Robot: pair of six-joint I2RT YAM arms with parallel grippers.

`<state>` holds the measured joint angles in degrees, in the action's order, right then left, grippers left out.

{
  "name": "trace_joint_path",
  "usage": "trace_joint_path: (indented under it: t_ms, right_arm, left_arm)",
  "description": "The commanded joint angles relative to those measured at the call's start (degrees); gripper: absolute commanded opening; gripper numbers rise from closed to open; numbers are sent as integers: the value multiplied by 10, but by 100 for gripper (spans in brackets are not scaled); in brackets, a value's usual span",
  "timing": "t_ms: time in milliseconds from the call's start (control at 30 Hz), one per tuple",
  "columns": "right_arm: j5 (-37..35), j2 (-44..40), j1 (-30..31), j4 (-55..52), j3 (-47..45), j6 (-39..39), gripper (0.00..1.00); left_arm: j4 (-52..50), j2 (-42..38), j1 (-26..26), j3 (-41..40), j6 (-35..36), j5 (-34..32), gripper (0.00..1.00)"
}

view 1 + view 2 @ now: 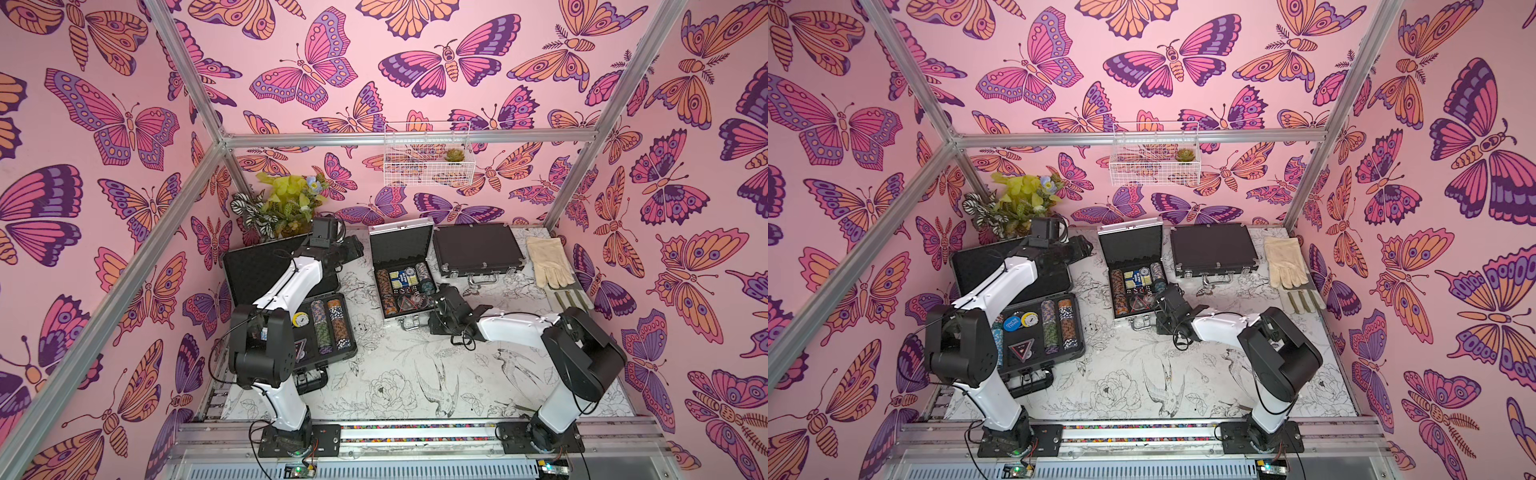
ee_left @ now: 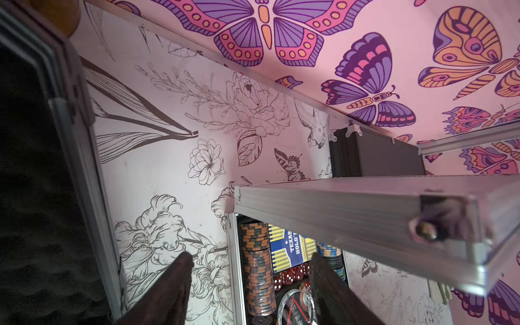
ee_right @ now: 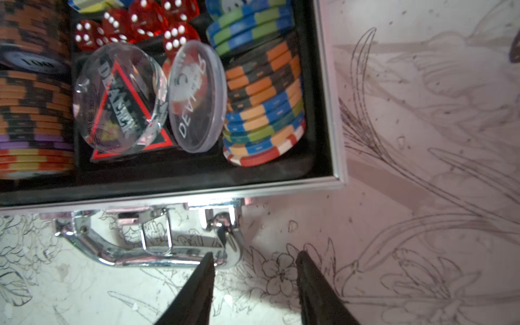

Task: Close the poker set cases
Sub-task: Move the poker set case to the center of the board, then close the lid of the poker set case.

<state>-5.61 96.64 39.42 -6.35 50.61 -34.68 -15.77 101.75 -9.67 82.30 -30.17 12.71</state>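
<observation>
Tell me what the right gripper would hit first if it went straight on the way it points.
Probably the silver case: its chrome handle and front wall lie just ahead of the open right gripper. Depth is unclear, so the table beside the handle could come first.

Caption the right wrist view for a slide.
Open right gripper poised beside the chrome handle of the open silver case, chips and dice inside.

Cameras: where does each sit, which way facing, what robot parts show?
Top views: high above the arm bases, looking down on the table; left arm, right arm show.
Left wrist: on left arm, facing silver case's raised lid; left claw shows.
Right wrist: on right arm, facing its handle; right claw shows.
Shared: both wrist views see its dice.
</observation>
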Motion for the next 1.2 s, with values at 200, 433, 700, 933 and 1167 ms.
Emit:
trace_joint_path:
  t_ms: [200,433,700,933,1167]
  right_arm:
    - [56,-22,-32,-39,125,-4,51]
    - [146,32,-50,24,184,-65,51]
    - [194,80,-67,95,193,-110,52]
    - [215,111,-84,131,198,-154,49]
    - [212,130,-97,141,217,-199,47]
  left_arm:
    - [42,52,9,62,-55,58,66]
    - [85,94,19,80,-115,70,66]
    - [108,129,20,113,-109,143,65]
    - [123,112,20,97,-96,185,63]
    - [123,78,15,49,-97,181,62]
